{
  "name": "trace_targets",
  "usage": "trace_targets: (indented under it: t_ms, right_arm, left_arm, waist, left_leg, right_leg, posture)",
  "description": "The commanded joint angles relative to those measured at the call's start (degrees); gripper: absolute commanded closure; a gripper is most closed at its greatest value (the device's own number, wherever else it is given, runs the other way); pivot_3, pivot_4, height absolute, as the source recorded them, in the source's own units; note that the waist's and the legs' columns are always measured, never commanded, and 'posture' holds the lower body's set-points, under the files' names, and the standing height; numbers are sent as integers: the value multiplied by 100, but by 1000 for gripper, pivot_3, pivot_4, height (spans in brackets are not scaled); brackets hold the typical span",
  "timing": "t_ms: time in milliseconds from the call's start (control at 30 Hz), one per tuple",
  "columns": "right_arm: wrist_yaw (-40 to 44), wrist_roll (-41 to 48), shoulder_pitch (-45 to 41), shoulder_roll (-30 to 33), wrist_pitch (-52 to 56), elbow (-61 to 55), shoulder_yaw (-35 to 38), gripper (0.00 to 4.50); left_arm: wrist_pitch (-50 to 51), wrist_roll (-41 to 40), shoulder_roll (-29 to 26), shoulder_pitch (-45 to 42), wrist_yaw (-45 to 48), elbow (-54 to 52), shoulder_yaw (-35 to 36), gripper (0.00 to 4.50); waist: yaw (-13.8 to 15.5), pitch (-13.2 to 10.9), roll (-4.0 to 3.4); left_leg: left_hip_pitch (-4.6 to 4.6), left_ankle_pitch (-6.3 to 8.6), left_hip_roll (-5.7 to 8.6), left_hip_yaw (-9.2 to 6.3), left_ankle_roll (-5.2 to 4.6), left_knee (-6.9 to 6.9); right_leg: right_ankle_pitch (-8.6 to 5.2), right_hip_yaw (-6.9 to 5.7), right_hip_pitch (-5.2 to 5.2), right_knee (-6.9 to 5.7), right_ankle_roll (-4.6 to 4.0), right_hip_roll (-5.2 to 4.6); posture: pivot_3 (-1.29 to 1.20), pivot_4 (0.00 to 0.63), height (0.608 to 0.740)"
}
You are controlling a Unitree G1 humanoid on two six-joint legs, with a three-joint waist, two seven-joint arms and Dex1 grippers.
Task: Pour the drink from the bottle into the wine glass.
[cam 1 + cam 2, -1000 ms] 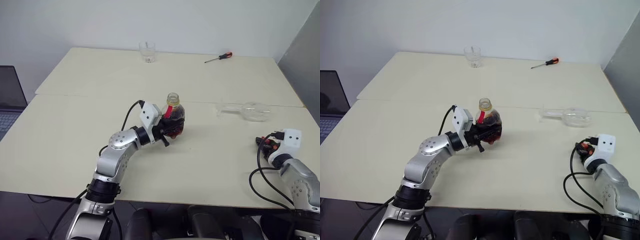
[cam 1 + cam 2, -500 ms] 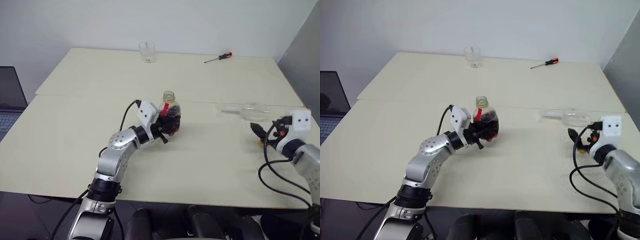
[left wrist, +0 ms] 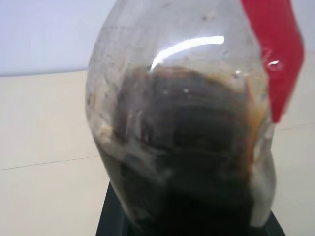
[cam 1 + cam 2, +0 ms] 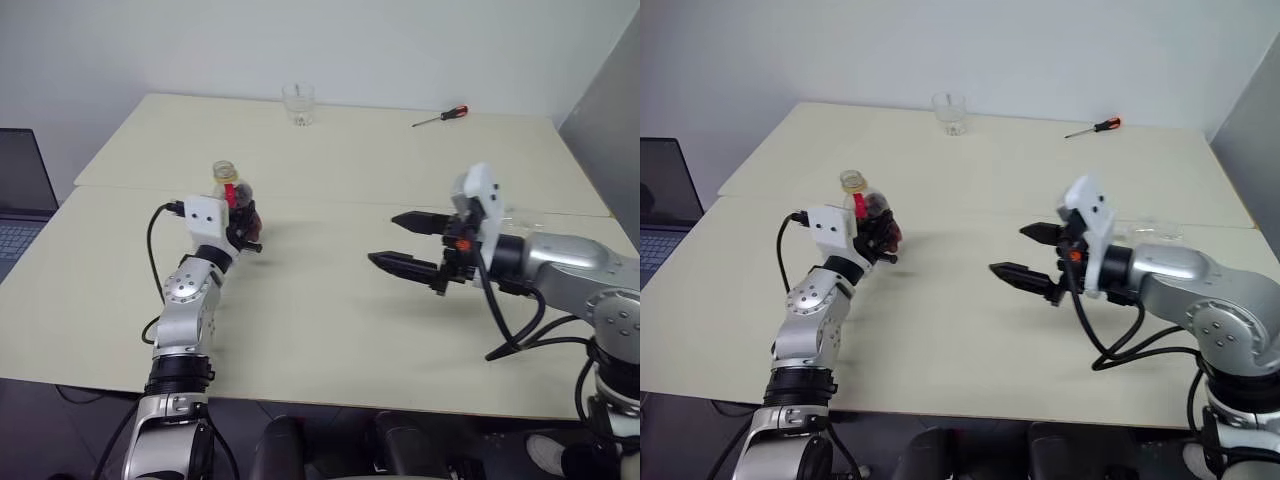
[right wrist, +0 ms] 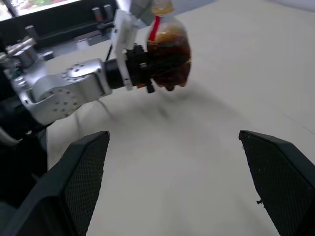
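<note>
Left gripper (image 4: 243,228): closed on the small squat clear plastic bottle with a red label strip (image 4: 237,205), which is held upright over the left part of the cream table (image 4: 330,320); the neck is seen uncapped.
Drink: dark brown-red liquid (image 3: 192,162) is seen filling the lower part of the bottle in the left wrist view, with the red strip at one side; a black finger pad is glimpsed beneath.
Right gripper (image 4: 405,243): two black fingers (image 5: 86,172) are spread wide, nothing between them; it is held above the table's middle, pointed toward the bottle.
Right wrist view: the bottle and the left arm are shown beyond the spread fingers, with bare tabletop between.
Wine glass: a clear glass shape (image 4: 1150,229) is partly seen lying on the table behind the right arm; whether the stem shows cannot be told.
Head views only: a short clear tumbler (image 4: 298,103) is placed at the far edge, a red-handled screwdriver (image 4: 439,116) near the far right, a laptop (image 4: 20,190) off the left edge.
Open room: the near half of the table between the arms is bare; a seam is seen running across the tabletop.
</note>
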State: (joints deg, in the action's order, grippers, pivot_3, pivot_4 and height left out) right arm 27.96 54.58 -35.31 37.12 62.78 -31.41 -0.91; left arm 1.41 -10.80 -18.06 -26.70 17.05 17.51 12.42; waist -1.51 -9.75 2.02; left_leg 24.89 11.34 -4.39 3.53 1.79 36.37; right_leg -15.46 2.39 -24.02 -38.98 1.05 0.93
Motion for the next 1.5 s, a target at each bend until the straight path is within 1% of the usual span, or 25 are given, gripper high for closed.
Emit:
trace_targets:
  t_ms: [33,167,267,433,467,500,567,767,800,1000,1300,1400,1500]
  right_arm:
    - [364,-318,-214,-36,-251,105,-382,0]
    - [580,-532,-362,-134,-385,246,-581,0]
    - [663,-599,-427,-196,-391,257,-634,0]
    - [784,-680,-438,-186,-376,246,-629,0]
    - [780,-692,-435,-176,-353,241,-627,0]
    - [770,-693,-430,-175,-331,235,-620,0]
    - [760,-698,-424,-173,-310,226,-618,0]
    - [751,-722,-457,-211,-302,231,-621,0]
    - [752,-728,-462,-215,-307,230,-619,0]
    - [776,-729,-461,-212,-315,226,-587,0]
    - [900,-855,-273,-33,-393,381,-385,0]
    - [837,-826,-153,10,-336,409,-223,0]
    - [313,-845,68,-163,-196,645,216,0]
  left_arm:
    - [-367,-43,-171,-174,-160,227,304,3710]
    - [-616,97,-297,-226,-548,844,511,3726]
    - [-743,128,-314,-292,-781,1218,588,3726]
    - [-776,-69,-220,-229,-754,1360,645,3726]
    - [-783,-94,-206,-189,-754,1358,665,2977]
    - [-781,-123,-188,-136,-745,1353,686,2734]
    - [-788,-143,-170,-63,-760,1345,700,2033]
    - [-587,-249,-4,236,-1033,1054,795,173]
    - [-533,-279,37,309,-1082,953,815,41]
    - [-130,-389,234,884,-1185,182,830,41]
    - [615,-380,575,2285,-1144,-1376,531,41]
    - [803,-440,624,2708,-922,-1822,340,41]
    - [1123,-772,549,3301,-191,-2512,-91,41]
  waist:
    - [8,0,1]
    - [-1,0,1]
    - [-2,0,1]
    - [-2,1,1]
    - [-3,1,1]
    - [-2,1,1]
    - [-3,2,0]
    - [-12,3,0]
    - [-13,3,0]
    - [-17,6,0]
    - [-31,11,-2]
    - [-31,17,-4]
    - [-33,35,-14]
  left_leg:
    - [1,0,0,1,0,1]
    - [1,0,-4,2,0,1]
    - [0,0,-7,2,0,1]
    - [0,0,-8,9,0,1]
    - [0,0,-8,10,0,1]
    - [0,0,-8,10,0,1]
    - [-2,0,-9,12,0,1]
    - [-5,0,-10,15,1,0]
    - [-6,0,-11,14,1,0]
    - [-8,0,-11,13,1,0]
    - [-12,0,-13,15,1,-1]
    - [-13,1,-11,18,1,-1]
    - [-13,2,-12,21,1,-3]
  right_leg:
    - [1,-2,0,0,-1,0]
    - [15,-2,-2,-2,-25,-1]
    - [16,-7,-2,-5,-27,1]
    - [16,-7,-1,-5,-28,1]
    - [16,-7,-1,-5,-28,1]
    - [17,-8,-1,-6,-28,0]
    - [17,-7,-1,-6,-29,1]
    - [17,-4,-1,-9,-29,1]
    - [17,-3,-1,-9,-29,0]
    - [17,0,0,-9,-29,-1]
    - [17,8,1,-8,-29,-6]
    - [17,10,2,-7,-29,-7]
    - [16,13,2,-2,-29,-7]
  posture:
    - [0,150,740]
    - [0,150,740]
    - [0,150,740]
    - [0,150,740]
    - [0,150,740]
    - [0,150,740]
    - [0,150,740]
    - [0,150,740]
    - [0,150,740]
    - [0,150,740]
    - [0,150,740]
    - [0,150,740]
    - [0,150,740]
